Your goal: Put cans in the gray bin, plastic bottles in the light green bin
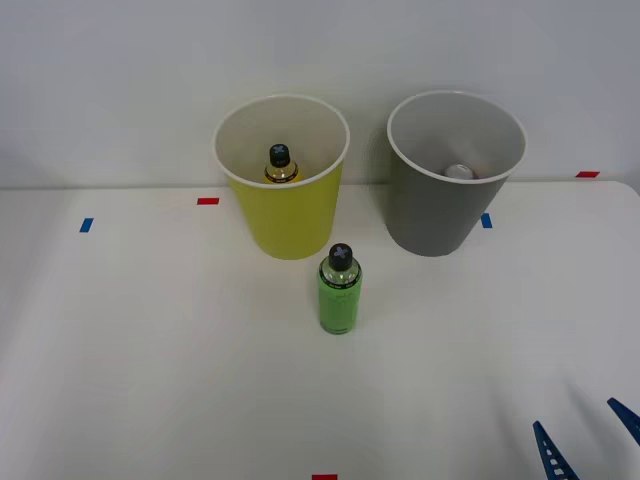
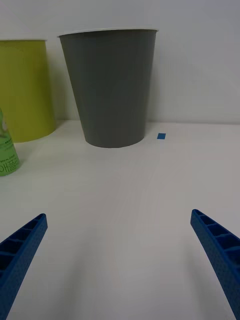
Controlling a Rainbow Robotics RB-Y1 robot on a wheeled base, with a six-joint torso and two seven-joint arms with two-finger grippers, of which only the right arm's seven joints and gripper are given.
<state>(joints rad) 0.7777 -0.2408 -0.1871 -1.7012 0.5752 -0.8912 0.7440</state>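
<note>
While spread, right gripper (image 1: 588, 432) sits well apart — green bottle (image 1: 340, 290).

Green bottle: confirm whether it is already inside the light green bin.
No, the green bottle stands upright on the table in front of the light green bin.

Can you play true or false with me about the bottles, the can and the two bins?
1. The green bottle stands on the table. True.
2. The amber bottle is in the gray bin. False: it is in the lime bin.
3. The can is inside the gray bin. True.
4. The right gripper holds the green bottle. False: it is open and empty, apart from the bottle.
5. The green bottle lies on its side. False: it stands upright.
</note>
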